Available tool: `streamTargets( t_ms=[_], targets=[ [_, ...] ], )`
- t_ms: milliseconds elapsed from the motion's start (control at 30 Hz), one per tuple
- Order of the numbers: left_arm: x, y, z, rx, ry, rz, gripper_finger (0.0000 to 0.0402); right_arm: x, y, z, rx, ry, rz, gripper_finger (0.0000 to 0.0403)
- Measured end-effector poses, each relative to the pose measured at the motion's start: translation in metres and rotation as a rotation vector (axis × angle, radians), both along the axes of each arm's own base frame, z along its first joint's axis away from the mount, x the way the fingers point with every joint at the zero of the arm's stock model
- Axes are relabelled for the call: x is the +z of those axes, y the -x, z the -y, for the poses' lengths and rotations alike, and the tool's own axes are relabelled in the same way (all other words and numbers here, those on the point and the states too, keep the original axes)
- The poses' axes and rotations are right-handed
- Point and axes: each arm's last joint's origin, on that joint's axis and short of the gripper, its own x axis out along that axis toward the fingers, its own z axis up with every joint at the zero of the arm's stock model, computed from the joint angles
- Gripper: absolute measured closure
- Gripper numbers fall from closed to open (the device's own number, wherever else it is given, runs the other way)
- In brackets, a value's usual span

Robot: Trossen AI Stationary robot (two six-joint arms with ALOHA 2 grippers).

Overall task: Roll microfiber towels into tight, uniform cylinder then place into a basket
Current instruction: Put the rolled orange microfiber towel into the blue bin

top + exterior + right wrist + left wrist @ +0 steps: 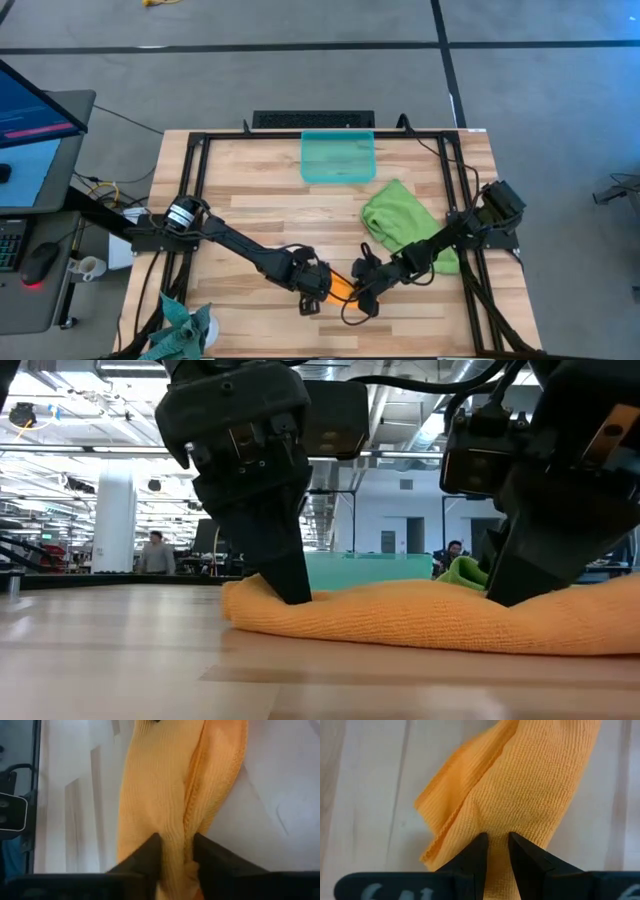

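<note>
The orange microfiber towel (420, 615) lies as a long folded bundle on the wooden table near its front edge, also visible in the high view (341, 287). My left gripper (312, 295) is shut on its left end and my right gripper (362, 290) on its right end. The lime green towel (400, 222) lies crumpled on the table at the right, partly under my right arm. The teal basket (338, 157) stands at the table's far edge. My left gripper (497, 836) pinches the orange towel's left end (495, 827) between its two fingers, over several folded layers. The fingers (290, 585) come steeply from above. The towel lies slack on the table. My right gripper (176, 837) has a lengthwise fold of the orange towel's right part (172, 827) between its two fingers, several layers thick. The fingers (510, 585) slant down from the table's right. The towel rests on the table under them.
A dark teal-grey cloth (185, 330) lies at the table's near left corner. A black frame (195, 160) runs along the table's edges. Bare wood (260, 190) shows between the basket and the arms. A monitor (35, 130) stands off the table's left.
</note>
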Motion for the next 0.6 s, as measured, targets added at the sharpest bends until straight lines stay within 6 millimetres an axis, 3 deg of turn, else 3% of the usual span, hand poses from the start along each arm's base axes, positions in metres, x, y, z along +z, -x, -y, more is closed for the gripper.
streamTargets(
  t_ms=[167, 367, 600],
  targets=[
    [0.000, 0.000, -0.001, -0.009, -0.005, 0.000, 0.0326, 0.000, 0.000, 0.000, 0.007, -0.014, -0.010, 0.0382],
    [0.014, 0.006, -0.003, -0.045, -0.012, -0.011, 0.0326, 0.000, 0.001, -0.001, 0.010, -0.015, -0.010, 0.0369],
    [0.061, 0.027, -0.014, -0.068, -0.095, -0.002, 0.0326, 0.000, 0.001, -0.001, 0.016, -0.011, -0.009, 0.0383]
  ],
)
